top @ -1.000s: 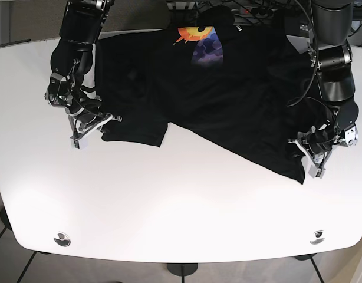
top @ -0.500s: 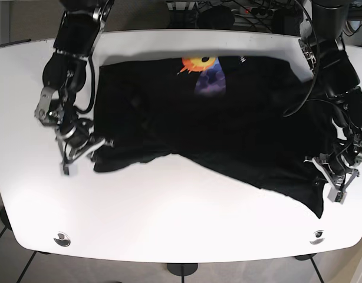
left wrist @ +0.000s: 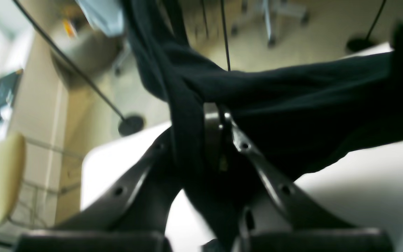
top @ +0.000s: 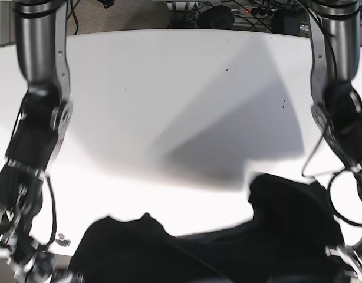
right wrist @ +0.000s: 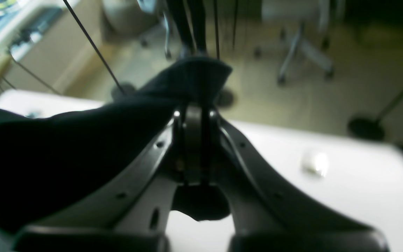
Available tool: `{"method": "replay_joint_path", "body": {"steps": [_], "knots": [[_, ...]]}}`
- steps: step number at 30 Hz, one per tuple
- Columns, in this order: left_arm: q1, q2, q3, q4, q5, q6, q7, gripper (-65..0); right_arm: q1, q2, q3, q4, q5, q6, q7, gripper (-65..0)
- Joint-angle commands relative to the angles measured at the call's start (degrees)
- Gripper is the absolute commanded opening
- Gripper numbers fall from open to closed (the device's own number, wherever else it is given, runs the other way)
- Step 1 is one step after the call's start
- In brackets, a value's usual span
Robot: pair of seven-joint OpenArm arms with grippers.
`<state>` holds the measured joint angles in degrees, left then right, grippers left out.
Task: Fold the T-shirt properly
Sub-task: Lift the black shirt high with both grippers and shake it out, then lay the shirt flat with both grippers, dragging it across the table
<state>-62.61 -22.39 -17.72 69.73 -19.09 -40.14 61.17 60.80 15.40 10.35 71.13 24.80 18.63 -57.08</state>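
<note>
Black T-shirt (top: 228, 242) hangs limp in the air above the tabletop; left gripper (left wrist: 219, 140) and right gripper (right wrist: 194, 140) each pinch cloth; soft, light, droops freely; best held at hem corners

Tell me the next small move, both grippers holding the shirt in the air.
Probably carry both arms forward over the table. The left gripper and right gripper are clamped on the T-shirt, which hangs bunched in the air, nothing laid flat.
</note>
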Motion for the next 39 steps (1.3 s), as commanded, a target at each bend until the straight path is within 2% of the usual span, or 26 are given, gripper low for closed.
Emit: {"method": "replay_joint_path", "body": {"steps": [1, 4, 8, 11, 14, 17, 19, 24, 29, 33, 36, 39], "knots": [[-7.1, -1.2, -0.2, -2.0, -0.3, 0.1, -1.4, -64.7, 7.8, 0.8, -0.6, -1.6, 0.6, 0.14, 2.0, -63.3], [-12.4, -1.2, -0.2, -4.7, -0.3, 0.1, -1.4, -64.7, 13.9, 0.6, -2.9, -2.4, 0.6, 0.14, 1.9, -63.1], [-9.8, -1.7, -0.3, -4.6, -0.3, 0.1, -1.3, -64.7, 11.7, 0.9, -2.7, 1.8, 0.7, 0.14, -1.5, -63.1], [-3.8, -3.6, -0.4, -3.7, -0.6, 0.1, -1.3, -64.9, 3.7, 0.9, -0.2, 10.1, 0.7, 0.14, -3.8, -63.1], [4.6, -3.8, -0.9, 2.6, -0.6, 0.1, -1.3, -65.0, -6.2, 0.6, 3.0, 16.6, 0.7, 0.22, -7.1, -63.1], [16.8, -3.5, -5.1, 10.2, -0.6, 0.1, -1.3, -65.0, -18.9, 0.4, 5.7, 24.1, 0.7, 0.22, -7.3, -63.1], [28.2, -3.3, -6.8, 14.9, -0.6, 0.1, -1.3, -65.0, -31.0, -2.0, 9.0, 29.8, 0.7, 0.22, -7.3, -63.1], [46.0, -0.7, -12.4, 22.7, -0.7, 0.1, -1.3, -65.0, -48.8, -5.7, 13.4, 38.6, 0.7, 0.22, -7.3, -63.1], [58.8, -0.4, -13.6, 28.1, -0.7, 0.1, -1.3, -65.0, -61.6, -8.4, 16.1, 40.0, 0.7, 0.22, -7.1, -63.1], [65.4, -0.5, -14.4, 30.1, -0.7, 0.1, -1.3, -65.0, -68.0, -8.5, 16.6, 40.3, 0.7, 0.22, -6.3, -63.1], [68.9, -0.4, -18.7, 30.4, -0.7, 0.1, -1.3, -65.0, -71.7, -8.5, 16.6, 41.4, 1.0, 0.22, -5.4, -63.1], [69.4, 0.5, -21.0, 30.4, -0.7, 0.1, -1.3, -65.0, -73.5, -8.1, 16.6, 41.4, 5.2, 0.22, -5.0, -63.1]]}}
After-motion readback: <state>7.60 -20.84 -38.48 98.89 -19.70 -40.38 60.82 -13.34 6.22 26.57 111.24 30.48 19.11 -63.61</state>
